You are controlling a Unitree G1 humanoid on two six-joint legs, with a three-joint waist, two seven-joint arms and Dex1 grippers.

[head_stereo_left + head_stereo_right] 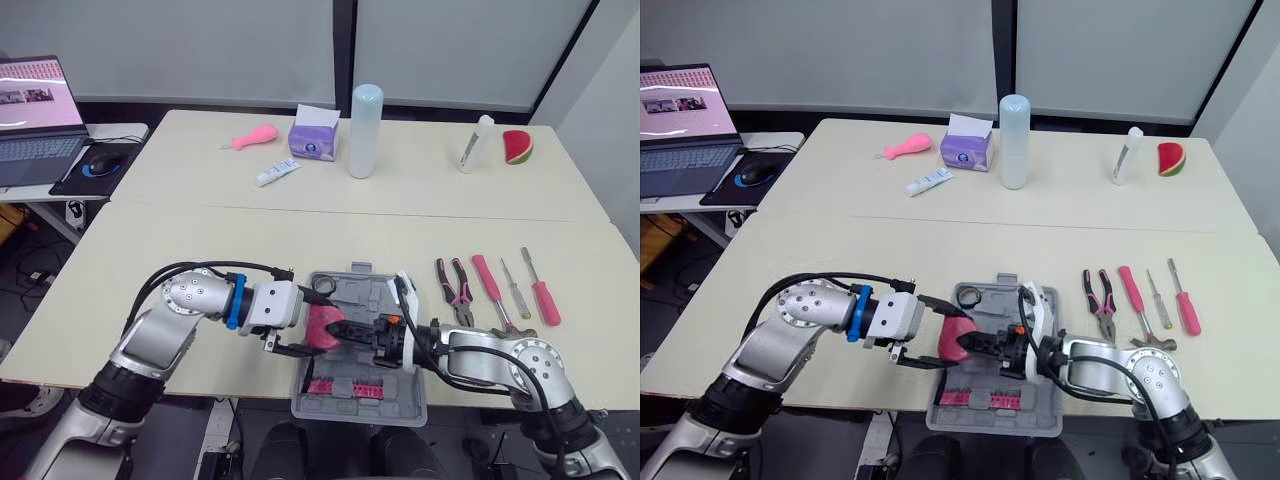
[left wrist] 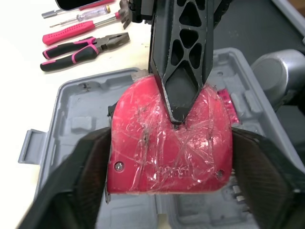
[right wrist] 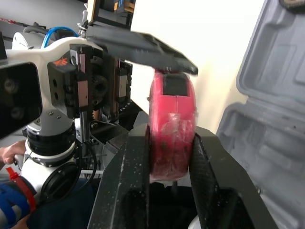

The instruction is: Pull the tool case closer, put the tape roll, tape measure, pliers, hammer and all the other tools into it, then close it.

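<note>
The grey tool case (image 1: 372,302) lies open at the table's front edge. Over its left half hangs the pink tape measure (image 1: 320,325), wrapped in clear film. My left gripper (image 1: 311,322) spans it edge to edge, its fingers (image 2: 88,167) against both narrow sides. From the right, my right gripper (image 1: 338,328) is shut on its two flat faces (image 3: 171,124). A black tape roll (image 1: 323,286) sits in the case's far left corner. The pliers (image 1: 455,290), the pink-handled hammer (image 1: 488,282) and two screwdrivers (image 1: 541,292) lie on the table right of the case.
On the far table stand a tall white bottle (image 1: 364,130), a purple tissue box (image 1: 313,135), a toothpaste tube (image 1: 277,172), a pink toy (image 1: 255,136), a small white bottle (image 1: 476,144) and a watermelon slice (image 1: 517,147). A laptop (image 1: 35,120) and mouse (image 1: 101,160) sit at the left.
</note>
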